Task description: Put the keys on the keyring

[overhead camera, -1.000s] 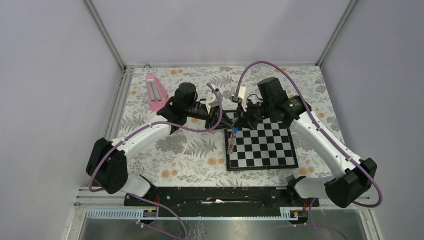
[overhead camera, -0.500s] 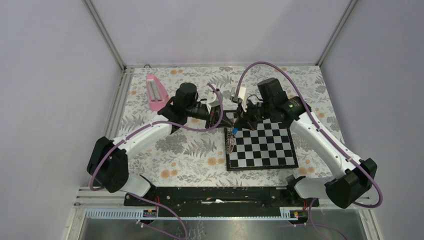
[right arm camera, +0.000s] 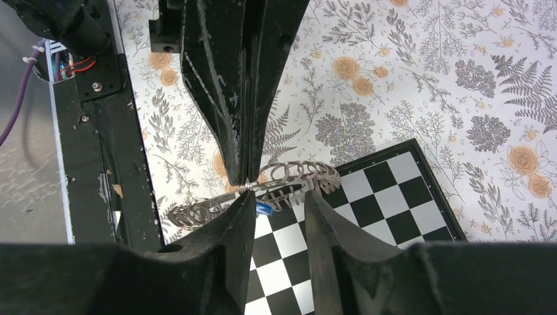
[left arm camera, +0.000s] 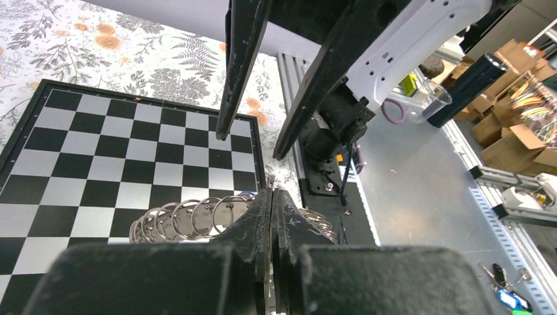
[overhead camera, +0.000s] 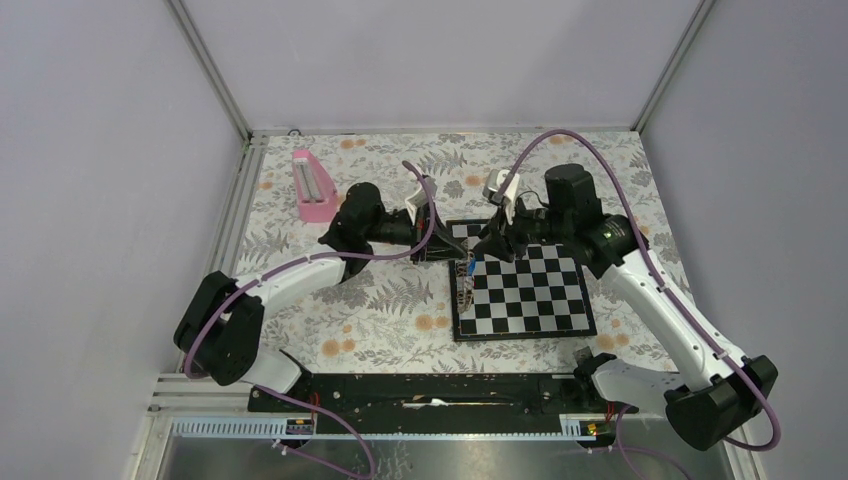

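Blue-headed key (right arm camera: 265,209) sat just below keyring (right arm camera: 289,176), which left gripper (right arm camera: 243,178) pinched; right gripper (right arm camera: 280,200), spread, straddled key from lower frame.

Soft, even overhead light; no hard shadows.
Top view sharp; faint shade on grey floral tablecloth (overhead camera: 380,320). Wrist views bow at edges; black left gripper (left arm camera: 271,193) sits soft-focused near the lens; coiled grey metal keyring (right arm camera: 295,172) glints; silver-and-black chessboard (left arm camera: 98,151) carries mild sheen.

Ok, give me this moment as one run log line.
left gripper: shut on keyring | right gripper: open | blue key: against keyring, threading unclear | keyring: at left edge of chessboard
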Robot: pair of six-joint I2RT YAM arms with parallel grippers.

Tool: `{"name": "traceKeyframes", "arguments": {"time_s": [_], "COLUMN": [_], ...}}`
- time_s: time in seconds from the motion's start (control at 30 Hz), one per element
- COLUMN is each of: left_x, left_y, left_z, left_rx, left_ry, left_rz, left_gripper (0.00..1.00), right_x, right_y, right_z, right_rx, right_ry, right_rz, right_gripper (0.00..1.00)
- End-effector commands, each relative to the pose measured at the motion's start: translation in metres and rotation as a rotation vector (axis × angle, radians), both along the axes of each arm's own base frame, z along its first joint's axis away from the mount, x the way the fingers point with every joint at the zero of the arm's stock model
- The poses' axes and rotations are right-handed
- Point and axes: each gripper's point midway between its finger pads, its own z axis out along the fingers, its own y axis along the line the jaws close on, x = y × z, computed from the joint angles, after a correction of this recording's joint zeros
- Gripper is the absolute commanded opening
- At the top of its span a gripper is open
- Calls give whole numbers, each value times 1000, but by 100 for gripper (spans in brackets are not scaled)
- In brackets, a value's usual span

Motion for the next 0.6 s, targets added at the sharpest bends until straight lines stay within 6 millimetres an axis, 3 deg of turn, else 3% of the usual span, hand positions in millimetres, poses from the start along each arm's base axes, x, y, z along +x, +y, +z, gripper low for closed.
{"name": "traceKeyframes", "arguments": {"time_s": [0.0,0.2,0.57], "left_x": [-9,-13,-15], "left_y": [4,5,7], "left_z": [52,58,55], "left_rx": [-147,-193,-205], "left_ry": [-44,-14,-16], "left_rz": [-4,-8,-6], "left_gripper": [0,0,0], "right_x": [-10,-25,-32], "right_y": [0,-1,4], "right_z": [10,-1,17], "right_rx": [49,44,91], "right_ry": [-63,-79,-75], "right_rz": [60,140,182], "right_gripper": [42,45,45]}}
